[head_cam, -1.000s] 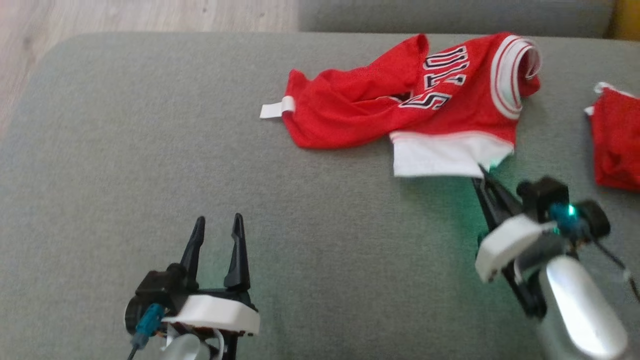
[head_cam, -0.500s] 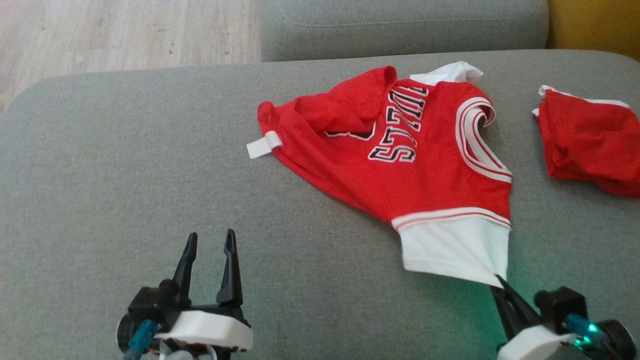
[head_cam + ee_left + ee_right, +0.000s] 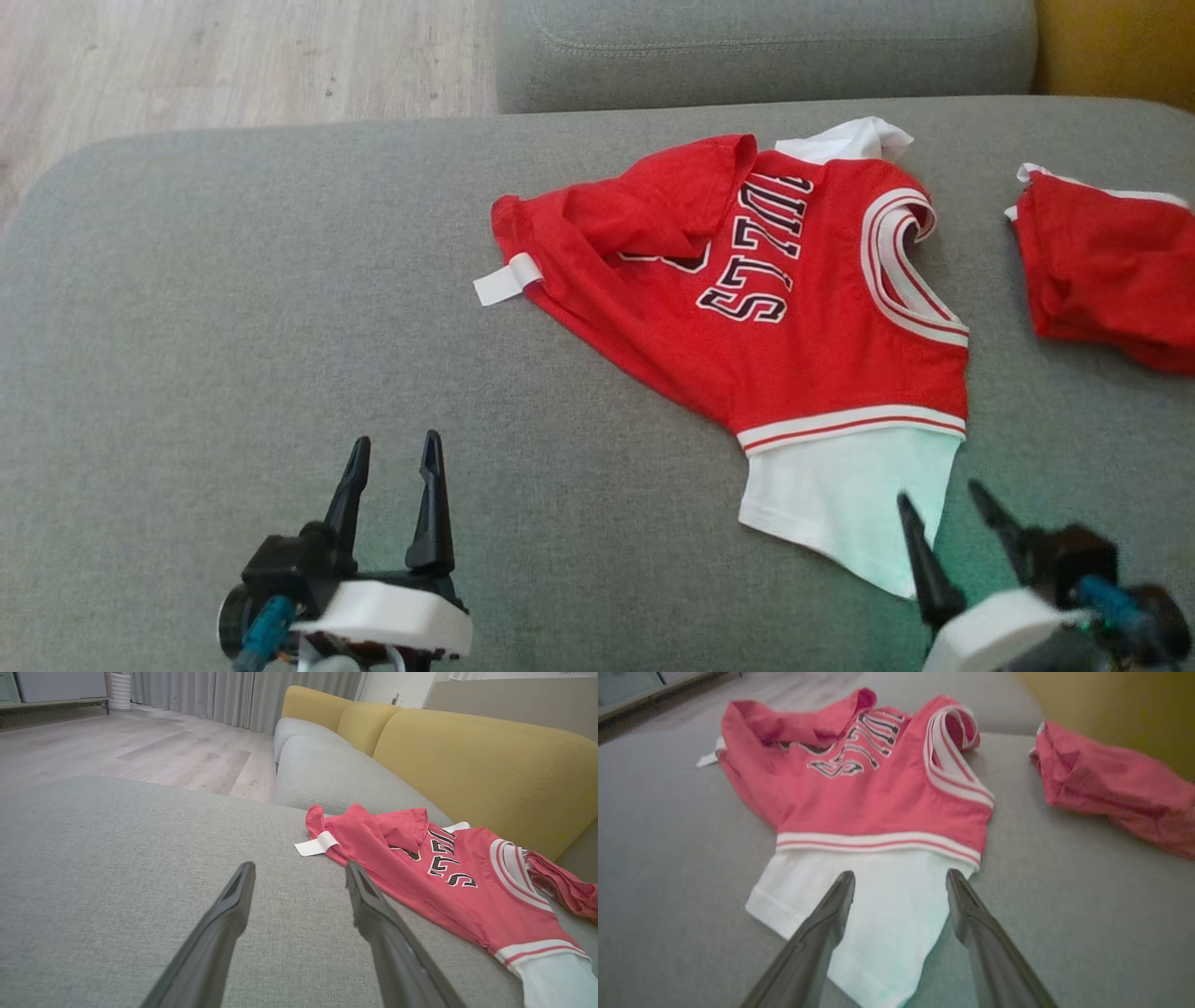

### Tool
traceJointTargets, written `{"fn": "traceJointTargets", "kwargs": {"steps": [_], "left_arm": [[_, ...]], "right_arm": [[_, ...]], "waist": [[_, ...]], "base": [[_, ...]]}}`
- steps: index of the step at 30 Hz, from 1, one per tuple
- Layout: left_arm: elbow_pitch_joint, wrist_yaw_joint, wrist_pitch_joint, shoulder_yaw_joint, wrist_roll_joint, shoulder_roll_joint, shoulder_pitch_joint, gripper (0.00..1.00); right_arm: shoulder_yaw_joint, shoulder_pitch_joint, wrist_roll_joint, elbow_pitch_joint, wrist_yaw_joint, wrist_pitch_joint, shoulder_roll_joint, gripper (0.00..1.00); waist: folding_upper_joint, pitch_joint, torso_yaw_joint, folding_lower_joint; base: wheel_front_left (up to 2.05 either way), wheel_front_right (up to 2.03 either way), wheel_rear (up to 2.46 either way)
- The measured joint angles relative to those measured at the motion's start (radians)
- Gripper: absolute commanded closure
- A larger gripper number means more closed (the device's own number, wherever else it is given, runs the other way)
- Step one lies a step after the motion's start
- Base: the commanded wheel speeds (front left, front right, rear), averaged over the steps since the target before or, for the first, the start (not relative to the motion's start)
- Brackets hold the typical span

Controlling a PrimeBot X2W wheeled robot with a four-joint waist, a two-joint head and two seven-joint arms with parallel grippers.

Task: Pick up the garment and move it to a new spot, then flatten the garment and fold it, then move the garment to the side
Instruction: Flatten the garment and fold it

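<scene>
My right end effector (image 3: 939, 493) is spread wide, its two dark fingers apart above the near white corner of the red mesh jersey (image 3: 775, 308), and nothing is pinched between them; I cannot tell whether the tips touch the cloth. The jersey lies partly spread on the grey woven sofa seat (image 3: 233, 327), towards my right side. Its white lower panel points at me below a red-and-white striped band, and the black-and-white lettering faces up. The striped armhole curls upward on the right, the far red part is folded over on itself, and a small white fabric tab (image 3: 506, 280) sticks out at its left edge. My left end effector (image 3: 397, 441) is also spread and empty, hovering over bare seat well apart from the jersey, fingers pointing away from me. A second crumpled red cloth with a white edge (image 3: 1106, 271) lies on the seat to the right of the jersey, apart from it. Beyond the seat are a mustard-yellow padded backrest (image 3: 467, 756) and a pale wooden plank floor (image 3: 233, 65).
</scene>
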Motion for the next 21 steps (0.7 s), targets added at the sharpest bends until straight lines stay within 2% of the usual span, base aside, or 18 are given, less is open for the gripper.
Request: {"fn": "traceJointTargets", "kwargs": {"steps": [10, 21], "left_arm": [[-0.003, 0.009, 0.000, 0.000, 0.000, 0.002, 0.000, 0.00], [0.006, 0.006, 0.037, -0.033, 0.013, 0.002, -0.050, 0.00]], "right_arm": [[-0.027, -0.063, 0.004, -0.110, 0.000, -0.035, 0.015, 0.00], [-0.016, -0.142, 0.076, -0.109, 0.000, -0.083, 0.016, 0.00]], "waist": [[0.0000, -0.033, -0.005, 0.0000], [0.0000, 0.004, -0.010, 0.0000]], "base": [[0.00, 0.00, 0.00], [0.00, 0.00, 0.00]]}}
